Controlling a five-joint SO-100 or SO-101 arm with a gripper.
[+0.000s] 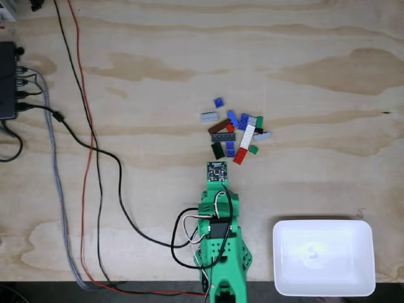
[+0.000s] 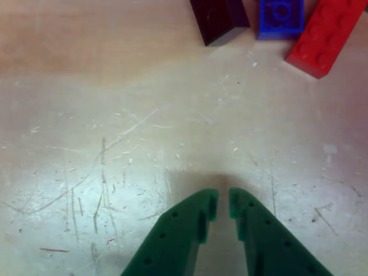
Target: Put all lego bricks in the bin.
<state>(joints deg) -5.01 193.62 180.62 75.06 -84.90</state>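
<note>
On the plywood surface [image 1: 158, 57], fixed view: green arm [image 1: 219, 240] enters from the bottom edge, pointing up-frame toward a loose cluster of lego bricks [image 1: 235, 129] near centre. Cluster lies just beyond the arm's tip, apart from it. Colours noted: blue, grey, brown, red, white, green, black. One small blue brick [image 1: 218, 102] sits at the far top of the cluster, a grey brick [image 1: 209, 116] just below-left of it. A long red and white piece [image 1: 243, 144] lies diagonally on the right side.

Bin [image 1: 323, 257]: white shallow tray, rounded corners, at lower right of the fixed view, to the right of the arm and well apart from the bricks. No bricks seen inside it.

Other view, close over the surface: tool [image 2: 223, 205] comes up from the bottom edge, two green fingers [image 2: 184, 230] nearly together, a narrow gap between the tips, nothing held. Scratched bare wood under and ahead of it. Along the top edge: a dark brick [image 2: 215, 20], a blue upside-down brick [image 2: 280, 17], a red brick [image 2: 328, 37] lying tilted, all well ahead of the tips.

Left of the fixed view: black, red and braided grey cables [image 1: 88, 158] run down the surface; a black box [image 1: 7, 79] at the left edge.
</note>
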